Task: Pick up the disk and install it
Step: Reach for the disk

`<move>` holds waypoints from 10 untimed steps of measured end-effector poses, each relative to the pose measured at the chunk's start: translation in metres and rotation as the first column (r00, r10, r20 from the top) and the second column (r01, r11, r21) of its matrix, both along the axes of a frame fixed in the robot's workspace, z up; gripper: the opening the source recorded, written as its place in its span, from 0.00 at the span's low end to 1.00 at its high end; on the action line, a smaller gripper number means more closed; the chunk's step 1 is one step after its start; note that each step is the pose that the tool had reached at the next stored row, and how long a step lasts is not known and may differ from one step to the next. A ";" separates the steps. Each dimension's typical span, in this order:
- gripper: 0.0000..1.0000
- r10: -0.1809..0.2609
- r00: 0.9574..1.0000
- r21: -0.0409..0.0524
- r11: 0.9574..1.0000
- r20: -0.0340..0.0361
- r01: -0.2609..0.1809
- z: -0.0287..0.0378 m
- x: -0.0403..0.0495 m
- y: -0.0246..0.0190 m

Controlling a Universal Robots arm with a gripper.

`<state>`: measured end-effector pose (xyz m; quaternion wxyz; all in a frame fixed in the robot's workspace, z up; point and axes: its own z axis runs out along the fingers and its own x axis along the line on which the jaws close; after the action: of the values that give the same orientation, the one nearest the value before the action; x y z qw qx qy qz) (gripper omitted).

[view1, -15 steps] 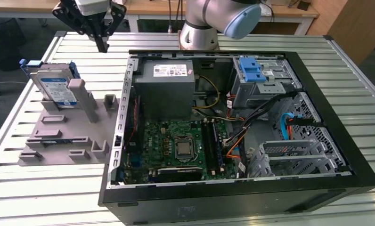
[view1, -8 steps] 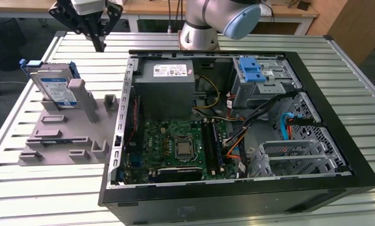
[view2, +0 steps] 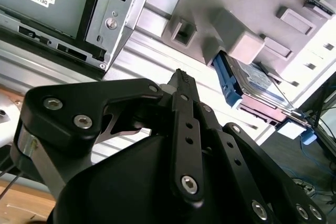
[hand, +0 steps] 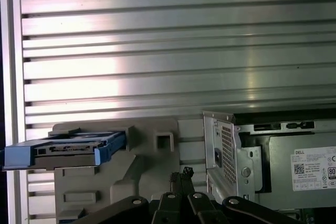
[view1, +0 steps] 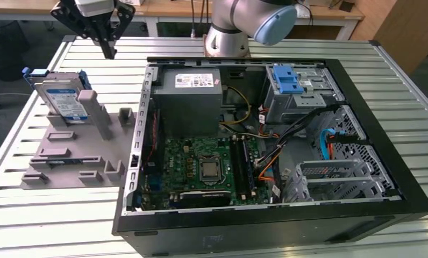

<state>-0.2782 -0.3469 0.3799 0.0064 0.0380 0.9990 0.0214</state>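
Observed from the exterior view's left to its right.

The disk point(view1: 62, 99) stands on edge in a slot at the far end of a grey fixture point(view1: 78, 156), which lies flat on the slatted metal table point(view1: 56, 215). Its labelled face shows and its blue carrier frames it. In both wrist views the disk point(view2: 262, 82) point(hand: 63, 148) sits seated in that fixture point(view2: 252, 3) point(hand: 142, 156), untouched.

The gripper point(view1: 110, 52) hangs above the table, higher than the disk and a little toward the exterior view's right of it, clear of both disk and fixture. Its fingers are pressed together and hold nothing; both wrist views show the tips point(view2: 181, 74) point(hand: 185, 172) meeting in a single point.

Just beside the fixture lies the open computer case point(view1: 386, 177). Inside it are a grey power supply point(view1: 188, 110) at the far side, a green motherboard point(view1: 199, 161) nearer, and a blue latch point(view1: 289, 80) on the drive cage further right. The arm point(view1: 243, 21) rises behind the case.
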 end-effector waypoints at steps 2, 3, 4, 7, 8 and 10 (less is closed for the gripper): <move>0.11 0.000 1.000 0.000 1.000 0.000 0.000 -0.0002 -0.0024 0.0005; 0.11 0.000 1.000 0.000 1.000 0.000 0.000 -0.0003 -0.0036 0.0007; 0.11 0.000 1.000 0.000 1.000 -0.001 0.000 -0.0004 -0.0049 0.0009; 0.11 0.000 1.000 0.000 1.000 -0.001 0.000 -0.0008 -0.0086 0.0015; 0.11 0.000 1.000 0.000 1.000 -0.001 0.000 -0.0009 -0.0099 0.0017; 0.11 0.000 1.000 0.000 1.000 -0.002 0.000 -0.0011 -0.0126 0.0021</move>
<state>-0.2908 -0.3448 0.3788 0.0055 0.0380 0.9990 0.0214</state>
